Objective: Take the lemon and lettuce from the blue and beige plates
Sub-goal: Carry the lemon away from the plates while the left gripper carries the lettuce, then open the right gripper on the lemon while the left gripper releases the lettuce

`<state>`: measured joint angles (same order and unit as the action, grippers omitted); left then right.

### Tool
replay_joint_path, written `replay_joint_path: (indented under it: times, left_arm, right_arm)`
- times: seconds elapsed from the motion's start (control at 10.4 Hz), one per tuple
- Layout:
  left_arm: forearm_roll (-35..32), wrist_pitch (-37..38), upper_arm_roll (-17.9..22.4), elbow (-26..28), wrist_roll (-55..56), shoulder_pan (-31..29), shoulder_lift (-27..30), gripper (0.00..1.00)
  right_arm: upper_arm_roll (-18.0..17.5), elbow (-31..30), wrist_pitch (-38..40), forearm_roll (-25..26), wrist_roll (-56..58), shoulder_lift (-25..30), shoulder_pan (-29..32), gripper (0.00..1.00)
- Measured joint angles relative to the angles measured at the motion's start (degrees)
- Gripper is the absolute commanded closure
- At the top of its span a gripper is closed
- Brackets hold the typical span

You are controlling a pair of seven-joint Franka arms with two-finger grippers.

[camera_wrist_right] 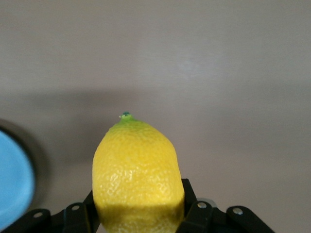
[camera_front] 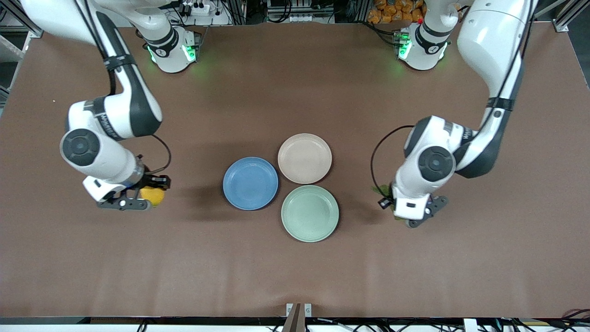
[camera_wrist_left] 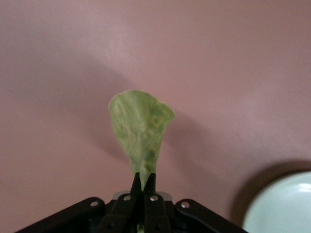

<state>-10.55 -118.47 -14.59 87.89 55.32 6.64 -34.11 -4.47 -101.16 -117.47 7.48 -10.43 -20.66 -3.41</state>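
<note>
My right gripper (camera_front: 146, 198) is shut on the yellow lemon (camera_front: 153, 196) and holds it over the bare table, toward the right arm's end from the blue plate (camera_front: 250, 183). In the right wrist view the lemon (camera_wrist_right: 138, 170) fills the space between the fingers (camera_wrist_right: 193, 206). My left gripper (camera_front: 392, 206) is shut on the stem end of the green lettuce leaf (camera_front: 382, 190), over the bare table toward the left arm's end from the plates. In the left wrist view the leaf (camera_wrist_left: 140, 131) stands out from the closed gripper (camera_wrist_left: 144, 180). The blue plate and the beige plate (camera_front: 304, 158) are empty.
A pale mint-green plate (camera_front: 309, 213) lies empty, nearer the front camera than the blue and beige plates and close to both; its rim shows in the left wrist view (camera_wrist_left: 284, 206). The blue plate's edge shows in the right wrist view (camera_wrist_right: 13, 187). The brown table (camera_front: 295, 272) lies bare around them.
</note>
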Motion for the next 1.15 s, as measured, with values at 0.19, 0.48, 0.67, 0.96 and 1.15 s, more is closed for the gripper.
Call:
replay_joint_path:
  times: [0.19,0.48,0.67,0.96,1.15]
  left_arm:
    - [0.00,0.62,0.04,0.70,-9.58,-3.95,-0.71,0.42]
    - [0.00,0.67,0.18,0.99,-22.31,-8.90,-2.64,0.00]
    - [0.00,0.73,0.15,1.27,-25.05,-10.13,-3.02,0.00]
    - [0.00,0.65,-0.38,4.71,-25.08,-9.86,-1.61,0.00]
    - [0.12,-1.60,-0.81,11.77,-25.08,-10.09,3.71,0.00]
  right_arm:
    - [2.29,-1.35,-1.82,-0.05,6.26,-0.02,1.48,1.00]
    - [3.21,-9.80,-14.63,-0.06,8.75,-0.24,2.54,1.00]
    - [3.40,-16.87,-23.29,-0.06,9.63,-0.37,3.10,1.00]
    - [3.53,-22.46,-29.85,-0.06,10.82,-0.73,4.31,1.00]
    - [3.58,-23.82,-33.39,-0.06,11.02,-1.74,4.97,0.99]
